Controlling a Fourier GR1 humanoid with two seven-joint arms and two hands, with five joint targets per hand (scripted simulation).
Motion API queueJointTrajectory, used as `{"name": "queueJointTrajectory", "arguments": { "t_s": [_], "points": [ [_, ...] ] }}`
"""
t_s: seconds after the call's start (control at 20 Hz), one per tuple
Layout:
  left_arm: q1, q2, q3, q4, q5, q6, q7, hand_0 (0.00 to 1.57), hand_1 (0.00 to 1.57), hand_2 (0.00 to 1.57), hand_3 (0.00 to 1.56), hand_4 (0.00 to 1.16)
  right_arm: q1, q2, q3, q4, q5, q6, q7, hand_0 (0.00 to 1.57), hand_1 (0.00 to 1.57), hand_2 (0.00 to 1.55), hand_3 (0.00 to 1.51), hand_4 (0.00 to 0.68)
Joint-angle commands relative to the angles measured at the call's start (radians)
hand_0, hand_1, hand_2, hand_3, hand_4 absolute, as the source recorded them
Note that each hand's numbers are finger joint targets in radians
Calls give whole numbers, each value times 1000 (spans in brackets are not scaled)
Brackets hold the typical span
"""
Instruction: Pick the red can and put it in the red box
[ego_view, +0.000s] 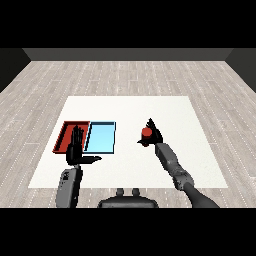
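One red can (146, 132) stands upright on the white table (190, 150), right of both trays, with the right hand (153, 134) open beside it. Red tray (62, 136) lies well to the left, past the light blue tray (100, 138). Left hand (76, 147) hangs over the red tray's near edge, fingers straight, holding nothing.

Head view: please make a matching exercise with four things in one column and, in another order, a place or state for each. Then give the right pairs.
Things:
1. red can
2. red tray
3. blue tray
4. left robot hand

Places or states:
A. between the red tray and the can
B. fingers straight, over the red tray
C. beside the right robot hand
D. farthest left on the table

Pairs: 1-C, 2-D, 3-A, 4-B
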Motion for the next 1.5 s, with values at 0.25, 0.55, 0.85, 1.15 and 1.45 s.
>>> {"name": "queueJointTrajectory", "arguments": {
  "t_s": [0.25, 0.55, 0.85, 1.15, 1.45],
  "points": [
    [-42, 4, 6, 26, -5, 8, 3, 0, 0, 0, 0, 0, -46, 29, -22, 92, 24, -231, -10, 1462, 1462, 1459, 1423, 611],
    [-81, 22, 28, 106, -2, -9, -30, 0, 0, 0, 0, 0, 6, 4, 5, 33, 31, -217, -21, 1474, 1474, 1450, 1401, 589],
    [-76, 12, 23, 36, 25, -1, 44, 0, 0, 0, 0, 0, 10, 9, 41, 9, 73, -247, -28, 1438, 1438, 1434, 1373, 599],
    [-56, 4, -23, 41, -9, -14, 35, 0, 0, 0, 0, 0, 53, -6, 76, -212, 70, -237, 31, 1424, 1424, 1432, 1370, 616],
    [43, -38, -120, -44, -89, 17, 15, 0, 0, 0, 0, 0, 88, 8, 96, -386, 61, -259, 92, 1445, 1445, 1432, 1377, 630]
  ]
}}
